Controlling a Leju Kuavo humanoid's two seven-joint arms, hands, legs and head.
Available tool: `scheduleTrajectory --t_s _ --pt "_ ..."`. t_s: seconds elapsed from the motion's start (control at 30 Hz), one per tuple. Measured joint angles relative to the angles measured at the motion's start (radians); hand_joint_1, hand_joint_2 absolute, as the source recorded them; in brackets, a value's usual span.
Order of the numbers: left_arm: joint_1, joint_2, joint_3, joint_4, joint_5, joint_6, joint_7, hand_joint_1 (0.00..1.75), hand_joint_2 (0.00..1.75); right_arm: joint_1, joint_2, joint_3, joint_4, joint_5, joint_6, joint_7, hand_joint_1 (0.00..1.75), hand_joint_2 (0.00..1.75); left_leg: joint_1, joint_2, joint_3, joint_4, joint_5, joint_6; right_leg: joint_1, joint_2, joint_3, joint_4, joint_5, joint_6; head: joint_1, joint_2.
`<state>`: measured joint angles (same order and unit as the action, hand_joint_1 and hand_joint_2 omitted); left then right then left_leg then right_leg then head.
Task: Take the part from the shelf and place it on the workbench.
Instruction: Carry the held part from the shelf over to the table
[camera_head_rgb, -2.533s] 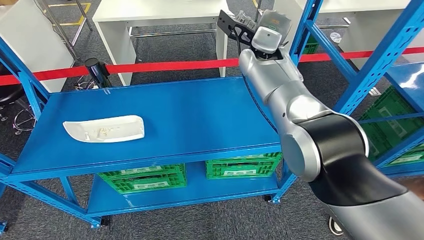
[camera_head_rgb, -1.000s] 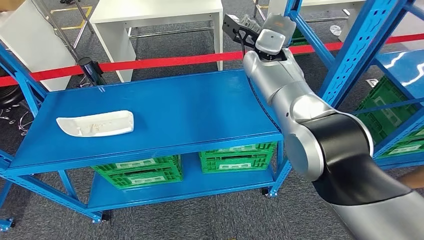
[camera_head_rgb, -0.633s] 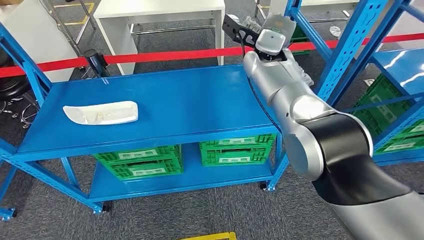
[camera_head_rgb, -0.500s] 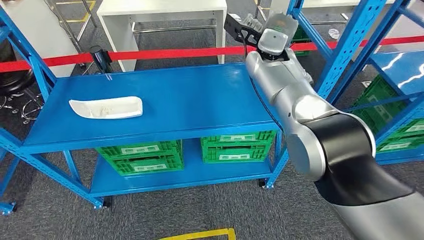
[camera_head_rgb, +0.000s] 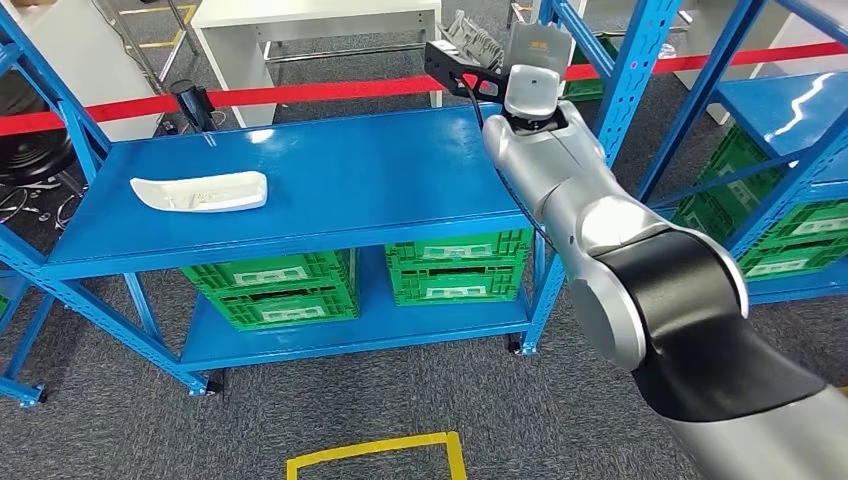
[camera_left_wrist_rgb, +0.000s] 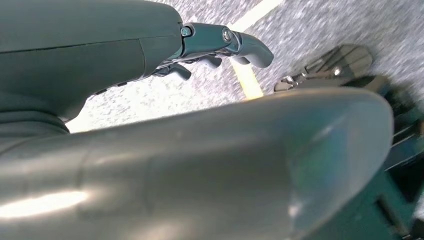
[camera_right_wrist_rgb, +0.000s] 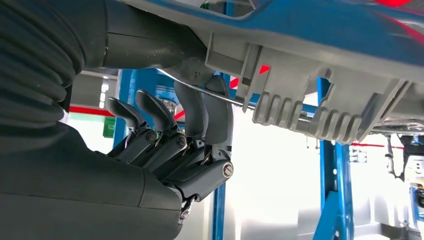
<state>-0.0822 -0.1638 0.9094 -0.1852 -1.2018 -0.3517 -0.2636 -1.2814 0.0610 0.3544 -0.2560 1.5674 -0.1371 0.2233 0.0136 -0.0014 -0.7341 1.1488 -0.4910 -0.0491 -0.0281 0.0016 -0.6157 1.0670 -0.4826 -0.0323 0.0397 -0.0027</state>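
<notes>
Grey ribbed moulded plastic part (camera_right_wrist_rgb: 310, 95), held up in the air past the far right corner of the blue metal shelf (camera_head_rgb: 330, 180), already taken off it. Gripped by the right hand (camera_right_wrist_rgb: 195, 135), dark fingers (camera_right_wrist_rgb: 205, 107) curled against the part's underside. Carried on the outstretched silver right arm (camera_head_rgb: 570, 190). Left hand (camera_left_wrist_rgb: 220, 45) hanging over grey carpet, empty. Resting on the shelf's left side, a white curved plastic panel (camera_head_rgb: 200, 190). Below, green plastic crates (camera_head_rgb: 270, 290).
</notes>
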Motion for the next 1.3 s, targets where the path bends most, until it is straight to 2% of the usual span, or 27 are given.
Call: scheduleTrajectory --t_s 0.03,0.07,0.1,0.13,0.2,0.27,0.33,0.4,0.43,0.47,0.5,0.57,0.6,0.63,0.67,0.7,0.77,0.8,0.83,0.9,0.93,0.97,1.07,1.1,1.17,1.23,1.3 --pt "0.001 0.0 0.0 0.0 0.0 0.0 0.002 0.0 0.0 0.001 0.002 0.007 0.0 0.0 -0.001 -0.003 1.62 1.75 0.0 0.0 -0.013 0.063 -0.046 -0.002 0.001 0.0 -0.013 0.0 0.011 -0.002 0.0 0.0" --pt "0.001 0.0 0.0 0.0 0.0 0.0 0.004 0.0 0.0 0.003 0.004 0.016 0.0 0.0 -0.002 -0.007 1.62 1.75 0.0 0.0 -0.021 0.122 -0.075 -0.003 0.003 0.0 -0.027 0.0 0.022 -0.003 0.0 0.0" --pt "0.002 0.001 0.0 0.0 -0.001 0.0 0.007 0.0 0.0 0.006 0.006 0.024 0.0 0.0 -0.003 -0.01 1.62 1.75 0.0 0.0 -0.019 0.159 -0.081 -0.003 0.005 -0.001 -0.041 0.0 0.034 -0.003 0.0 0.0" --pt "0.002 0.001 0.0 0.0 -0.001 0.0 0.011 0.0 0.0 0.009 0.008 0.033 0.0 0.0 -0.004 -0.012 1.62 1.75 -0.001 0.0 -0.002 0.167 -0.068 0.0 0.007 -0.001 -0.055 0.0 0.045 -0.003 0.0 0.0" --pt "0.001 0.002 0.0 0.0 -0.001 0.0 0.018 0.0 0.0 0.013 0.012 0.05 0.0 0.0 -0.005 -0.017 1.62 1.75 -0.004 -0.001 0.079 0.091 -0.029 0.013 0.01 -0.001 -0.081 0.0 0.068 0.0 0.0 0.0" --pt "0.0 0.007 0.0 -0.001 0.0 0.0 0.022 0.0 0.0 0.014 0.018 0.065 0.0 0.001 -0.009 -0.024 1.62 1.75 -0.012 -0.002 0.181 -0.041 -0.038 0.028 0.011 -0.002 -0.098 -0.003 0.089 0.008 0.0 0.0" --pt "-0.001 0.01 0.0 -0.001 0.002 0.0 0.023 0.0 0.0 0.015 0.026 0.079 0.0 0.001 -0.013 -0.03 1.62 1.75 -0.023 -0.003 0.216 -0.115 -0.052 0.037 0.006 -0.004 -0.102 -0.014 0.112 0.02 0.0 0.0" --pt "0.001 0.01 0.0 0.0 0.003 0.0 0.023 0.0 0.0 0.019 0.031 0.091 0.001 0.001 -0.016 -0.032 1.62 1.75 -0.024 -0.002 0.205 -0.135 -0.027 0.048 0.003 -0.002 -0.105 -0.03 0.13 0.034 -0.002 0.0" --pt "0.001 0.011 0.0 0.0 0.003 0.0 0.022 0.0 0.0 0.022 0.033 0.096 0.001 0.001 -0.017 -0.033 1.62 1.75 -0.021 0.001 0.201 -0.143 -0.012 0.056 0.003 -0.001 -0.11 -0.027 0.117 0.039 -0.001 0.0" --pt "0.002 0.011 0.0 0.0 0.004 0.0 0.022 0.0 0.0 0.025 0.032 0.1 0.002 0.0 -0.018 -0.035 1.62 1.75 -0.018 0.003 0.193 -0.15 0.005 0.063 0.004 0.001 -0.118 -0.004 0.081 0.044 0.001 0.0" --pt "0.003 0.012 0.0 0.0 0.004 0.0 0.022 0.0 0.0 0.026 0.032 0.104 0.002 0.0 -0.018 -0.037 1.62 1.75 -0.016 0.004 0.182 -0.153 0.019 0.068 0.004 0.002 -0.131 0.043 0.029 0.047 0.002 0.0" --pt "0.003 0.011 0.0 0.0 0.004 0.0 0.023 0.0 0.0 0.028 0.033 0.108 0.003 -0.001 -0.019 -0.041 1.62 1.75 -0.016 0.005 0.151 -0.15 0.044 0.073 0.004 0.001 -0.156 0.175 -0.063 0.054 0.005 0.0" --pt "0.004 0.01 0.0 0.0 0.004 0.0 0.023 0.0 0.0 0.03 0.033 0.109 0.003 -0.001 -0.02 -0.042 1.62 1.75 -0.016 0.005 0.134 -0.146 0.054 0.073 0.004 0.001 -0.159 0.227 -0.076 0.057 0.005 0.0" --pt "0.004 0.01 0.0 0.0 0.004 0.0 0.024 0.0 0.0 0.031 0.035 0.109 0.003 -0.001 -0.02 -0.043 1.62 1.75 -0.016 0.005 0.118 -0.141 0.064 0.072 0.004 0.001 -0.149 0.251 -0.067 0.058 0.005 0.0" --pt "0.004 0.009 0.0 0.0 0.004 0.0 0.027 0.0 0.0 0.032 0.036 0.11 0.003 -0.001 -0.02 -0.044 1.62 1.75 -0.014 0.006 0.1 -0.135 0.073 0.069 0.004 0.001 -0.121 0.24 -0.045 0.059 0.005 0.0" --pt "0.004 0.009 0.0 0.0 0.004 0.0 0.029 0.0 0.0 0.032 0.038 0.111 0.003 -0.001 -0.02 -0.044 1.62 1.75 -0.013 0.006 0.083 -0.127 0.081 0.066 0.004 0.0 -0.076 0.194 -0.025 0.06 0.005 0.0" --pt "0.004 0.008 0.0 0.0 0.005 0.0 0.033 0.0 0.0 0.029 0.046 0.112 0.003 -0.001 -0.02 -0.044 1.62 1.75 -0.014 0.005 0.054 -0.11 0.095 0.056 0.006 0.0 0.021 0.068 -0.034 0.054 0.005 0.0" --pt "0.004 0.008 0.0 0.0 0.005 0.0 0.034 0.0 0.0 0.029 0.051 0.113 0.003 -0.001 -0.021 -0.044 1.62 1.75 -0.015 0.005 0.046 -0.105 0.101 0.05 0.008 0.001 0.05 0.022 -0.049 0.046 0.006 0.0" --pt "0.005 0.008 0.0 0.0 0.006 0.0 0.035 0.0 0.0 0.028 0.055 0.115 0.003 -0.001 -0.021 -0.045 1.62 1.75 -0.016 0.005 0.042 -0.103 0.107 0.043 0.011 0.003 0.06 0.0 -0.061 0.038 0.007 0.0" --pt "0.007 0.008 0.0 0.0 0.009 0.0 0.037 0.0 0.0 0.029 0.06 0.117 0.003 -0.001 -0.021 -0.046 1.62 1.75 -0.015 0.004 0.037 -0.107 0.12 0.03 0.011 0.003 0.05 -0.008 -0.049 0.019 0.009 0.0" --pt "0.008 0.009 0.0 0.0 0.011 0.0 0.038 0.0 0.0 0.029 0.064 0.118 0.003 0.0 -0.021 -0.047 1.62 1.75 -0.013 0.003 0.03 -0.101 0.107 0.023 0.01 0.002 0.042 -0.009 -0.037 0.01 0.009 0.0" --pt "0.01 0.009 0.0 0.0 0.012 0.0 0.038 0.0 0.0 0.029 0.068 0.12 0.003 0.0 -0.021 -0.047 1.62 1.75 -0.011 0.002 0.02 -0.08 0.077 0.017 0.008 0.001 0.032 -0.013 -0.023 0.002 0.008 0.0" --pt "0.01 0.009 0.0 0.0 0.014 0.0 0.038 0.0 0.0 0.028 0.08 0.126 0.003 -0.009 -0.028 -0.048 1.62 1.75 -0.007 0.001 -0.014 0.082 -0.064 0.002 0.007 0.001 -0.004 -0.015 0.013 -0.006 0.006 0.0" --pt "0.01 0.009 0.0 0.0 0.015 0.0 0.036 0.0 0.0 0.028 0.086 0.127 0.003 -0.011 -0.033 -0.053 1.62 1.75 -0.006 0.001 -0.017 0.136 -0.082 -0.001 0.008 0.001 -0.018 -0.015 0.024 -0.006 0.006 0.0" --pt "0.01 0.008 0.0 0.0 0.016 0.0 0.031 0.0 0.0 0.029 0.1 0.133 0.003 -0.007 -0.045 -0.066 1.62 1.75 -0.006 0.001 0.013 0.164 -0.058 -0.001 0.008 0.002 -0.047 -0.013 0.047 -0.004 0.006 0.0" --pt "0.008 0.007 0.0 0.0 0.015 0.0 0.028 0.0 0.0 0.027 0.117 0.143 0.002 -0.004 -0.06 -0.083 1.62 1.75 -0.006 0.001 0.106 0.064 -0.025 0.008 0.009 0.004 -0.07 -0.013 0.068 0.002 0.006 0.0" --pt "0.006 0.007 0.0 -0.001 0.012 0.0 0.027 0.0 0.0 0.023 0.137 0.154 0.0 -0.004 -0.082 -0.103 1.62 1.75 -0.013 -0.001 0.201 -0.073 -0.041 0.02 0.008 0.004 -0.083 -0.015 0.088 0.011 0.007 0.0"
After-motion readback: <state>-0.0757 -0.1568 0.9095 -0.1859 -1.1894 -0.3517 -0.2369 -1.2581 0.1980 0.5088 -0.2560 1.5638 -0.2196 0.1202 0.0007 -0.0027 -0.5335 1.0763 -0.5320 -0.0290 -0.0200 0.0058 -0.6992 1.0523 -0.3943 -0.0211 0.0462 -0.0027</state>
